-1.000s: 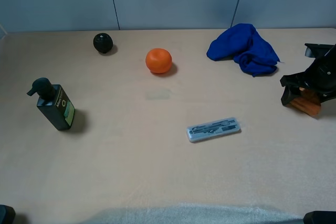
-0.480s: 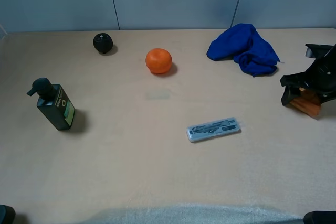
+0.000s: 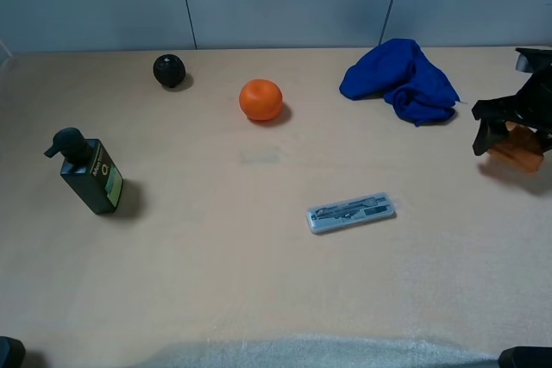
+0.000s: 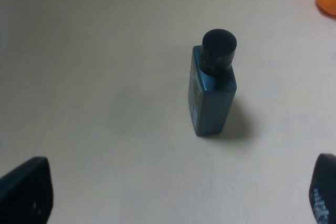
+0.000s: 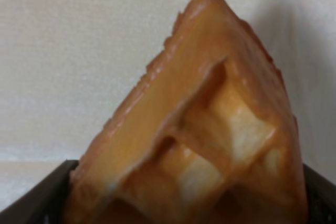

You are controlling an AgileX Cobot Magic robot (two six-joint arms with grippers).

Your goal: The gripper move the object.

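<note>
- Beige desk point(image 3: 259, 290): at the right edge of the frame, the right gripper point(image 3: 511, 137) has its jaws clamped on the waffle point(image 3: 520, 151), with the wedge's shadow on the desk below
- Blue cloth point(image 3: 401, 79) lies near, to the upper left of it
- Left gripper point(image 4: 173, 198) jaws stand wide and hold nothing, facing the upright pump bottle point(image 4: 211, 90)

Beige table point(image 3: 259, 290) carrying five loose items.
A dark pump bottle point(image 3: 90, 174) stands at left; black ball point(image 3: 169, 70), orange fruit point(image 3: 260, 99) and crumpled blue cloth point(image 3: 401, 79) lie along the back; clear case point(image 3: 351, 212) mid-table.
</note>
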